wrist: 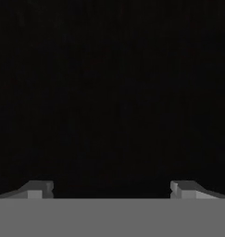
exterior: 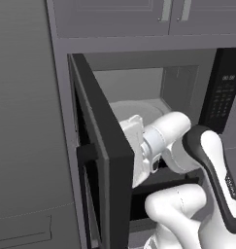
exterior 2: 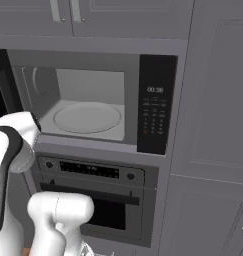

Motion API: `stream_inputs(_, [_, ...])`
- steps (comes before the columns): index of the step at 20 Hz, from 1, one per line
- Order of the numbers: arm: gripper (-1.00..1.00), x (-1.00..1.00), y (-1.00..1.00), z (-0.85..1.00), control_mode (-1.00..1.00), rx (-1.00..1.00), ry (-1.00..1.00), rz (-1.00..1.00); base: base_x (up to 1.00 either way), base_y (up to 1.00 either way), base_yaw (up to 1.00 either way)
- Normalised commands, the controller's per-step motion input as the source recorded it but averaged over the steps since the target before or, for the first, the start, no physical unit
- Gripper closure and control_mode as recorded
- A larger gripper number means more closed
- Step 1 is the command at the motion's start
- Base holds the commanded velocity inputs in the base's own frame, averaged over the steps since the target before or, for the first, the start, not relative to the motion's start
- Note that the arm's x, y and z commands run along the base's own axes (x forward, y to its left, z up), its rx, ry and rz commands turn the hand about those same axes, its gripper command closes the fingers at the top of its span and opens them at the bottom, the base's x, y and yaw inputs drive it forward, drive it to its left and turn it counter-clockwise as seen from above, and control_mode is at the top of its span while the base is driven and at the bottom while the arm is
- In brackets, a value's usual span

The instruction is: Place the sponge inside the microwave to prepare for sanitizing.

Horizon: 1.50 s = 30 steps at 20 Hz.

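The microwave point(exterior 2: 93, 100) stood built into grey cabinetry with its door point(exterior: 102, 160) swung wide to the left. In the left base view the door was seen nearly edge-on, a dark slab reaching toward the camera, with its bar handle point(exterior: 85, 153) on the outer face. The pale cavity lay open behind it. The round turntable point(exterior 2: 87, 117) sat flat on the cavity floor, and nothing could be seen resting on it. The black keypad panel point(exterior 2: 155, 112) ran down the right side of the microwave, with a lit clock at its top.

Below the microwave was an oven point(exterior 2: 93, 200) with a horizontal handle and a knob at each end of its control strip. Cabinet doors point(exterior 2: 93, 15) with vertical pulls closed the space above.

The arm point(exterior: 207, 165) rose in front of the oven, its wrist bent left toward the inner face of the door. The hand point(exterior: 139, 146) was just beside that face; contact could not be confirmed, as the door edge hid the fingers in the left base view.

In the hand view the gripper point(wrist: 111, 190) faced a uniformly dark surface at close range. Its two fingertips point(wrist: 37, 189) stood far apart at the lower corners, spread wide, with nothing between them.

The sponge could not be located: it was not seen in the cavity, on the turntable or in the gripper.
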Motion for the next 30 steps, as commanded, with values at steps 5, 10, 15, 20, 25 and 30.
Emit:
stream_inputs(5, [-1.00,0.00,0.32,-0.19,-1.00,0.01,0.00,0.00,0.00,0.00,0.00])
stream_inputs(10, [-1.00,0.09,0.05,-0.02,-1.00,0.00,-0.07,-0.01,0.00,0.00,0.00])
stream_inputs(15, [-1.00,0.13,-0.13,0.05,-1.00,0.00,-0.09,-0.05,0.00,0.00,0.00])
stream_inputs(20, [-1.00,0.10,-0.41,0.12,-1.00,-0.02,-0.09,-0.05,0.00,0.00,0.00])
stream_inputs(25, [-1.00,0.05,-0.50,0.13,-1.00,-0.11,-0.12,-0.03,0.00,0.00,0.00])
stream_inputs(30, [-1.00,0.05,-0.49,0.12,-1.00,-0.18,-0.06,-0.06,0.00,0.00,0.00])
